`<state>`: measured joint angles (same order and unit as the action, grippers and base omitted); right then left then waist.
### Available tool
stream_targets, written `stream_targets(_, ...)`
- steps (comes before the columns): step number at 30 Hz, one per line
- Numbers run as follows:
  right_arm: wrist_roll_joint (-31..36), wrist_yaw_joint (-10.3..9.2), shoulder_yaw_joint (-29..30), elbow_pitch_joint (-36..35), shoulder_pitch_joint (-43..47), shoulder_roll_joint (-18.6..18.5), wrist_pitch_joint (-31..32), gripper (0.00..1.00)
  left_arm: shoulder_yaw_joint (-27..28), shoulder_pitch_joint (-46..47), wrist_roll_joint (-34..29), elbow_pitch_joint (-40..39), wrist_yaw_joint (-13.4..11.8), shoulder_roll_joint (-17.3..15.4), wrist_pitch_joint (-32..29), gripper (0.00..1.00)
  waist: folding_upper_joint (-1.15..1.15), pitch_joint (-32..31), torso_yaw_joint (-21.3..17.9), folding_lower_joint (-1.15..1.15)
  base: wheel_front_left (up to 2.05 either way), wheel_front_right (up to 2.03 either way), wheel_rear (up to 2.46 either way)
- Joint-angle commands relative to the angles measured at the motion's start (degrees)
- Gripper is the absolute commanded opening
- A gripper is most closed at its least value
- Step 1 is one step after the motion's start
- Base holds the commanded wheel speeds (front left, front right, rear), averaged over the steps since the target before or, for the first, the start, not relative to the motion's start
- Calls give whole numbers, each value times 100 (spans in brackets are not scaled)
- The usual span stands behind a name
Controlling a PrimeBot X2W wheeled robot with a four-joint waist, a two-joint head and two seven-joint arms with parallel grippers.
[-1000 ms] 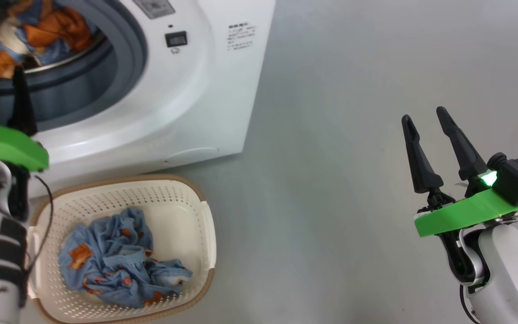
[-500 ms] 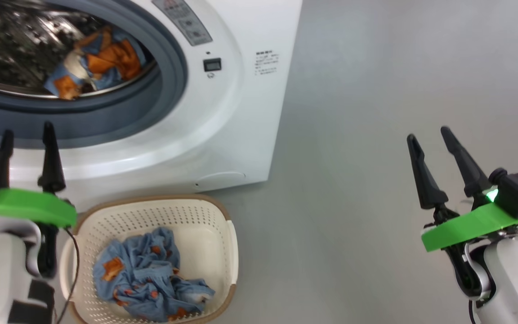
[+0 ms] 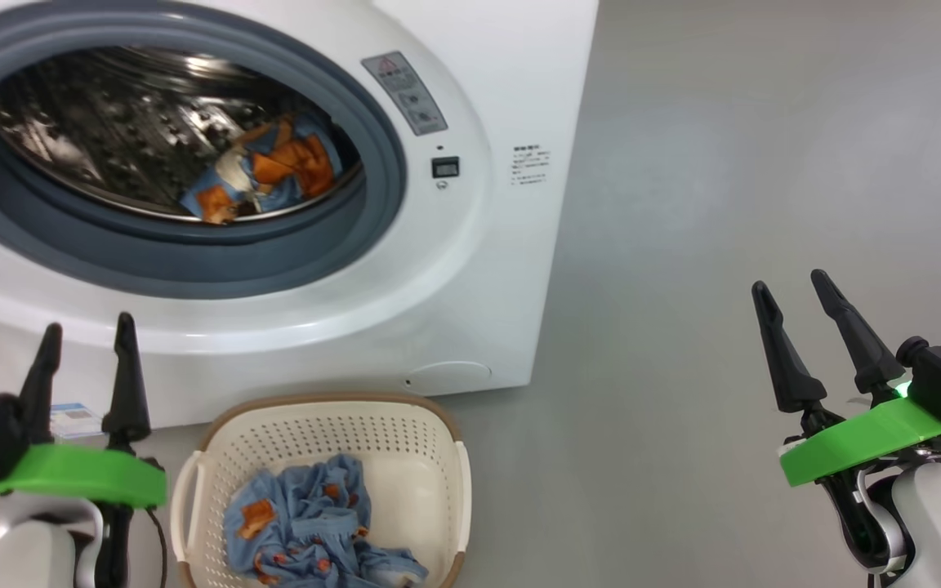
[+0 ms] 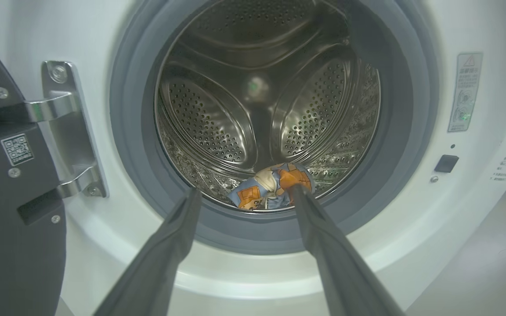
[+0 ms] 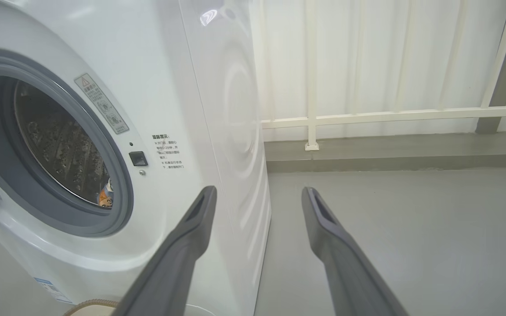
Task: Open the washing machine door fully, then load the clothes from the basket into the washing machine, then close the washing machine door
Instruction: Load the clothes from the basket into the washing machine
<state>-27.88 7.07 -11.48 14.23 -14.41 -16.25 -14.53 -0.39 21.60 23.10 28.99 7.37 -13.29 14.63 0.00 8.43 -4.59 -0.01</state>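
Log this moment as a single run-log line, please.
washing machine door open | drum: one garment inside | basket: clothes left | left claw open, empty | right claw open, empty

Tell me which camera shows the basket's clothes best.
Head view looks down on the clothes in the basket, cropped at the bottom. Right wrist view catches basket rim; left wrist view, a garment in the drum.

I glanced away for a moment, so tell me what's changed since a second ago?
The left gripper drew back from the washing machine mouth, open and empty; the camera shifted too. Unchanged: garment in the drum, clothes in the basket, right gripper open.
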Motion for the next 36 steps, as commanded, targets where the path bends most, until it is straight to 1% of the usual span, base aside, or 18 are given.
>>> stream_targets(1,-31,42,-87,-120,89,-103,-47,100,204,-62,-3,-257,-1,-166,37,100,0,-160,141,1,0,0,0)
stream_targets(5,-31,42,-67,-117,139,-126,-47,100,202,-413,35,-580,-21,-131,-1,100,0,-239,183,1,0,0,0)
stream_targets(15,-43,42,15,-139,237,-186,-47,100,302,-970,181,-1107,-198,-32,-10,100,0,-396,176,1,0,0,0)
stream_targets(36,-36,42,2,-199,217,-179,-47,100,241,-1175,352,-1371,-293,5,-96,100,0,-365,164,1,0,0,0)
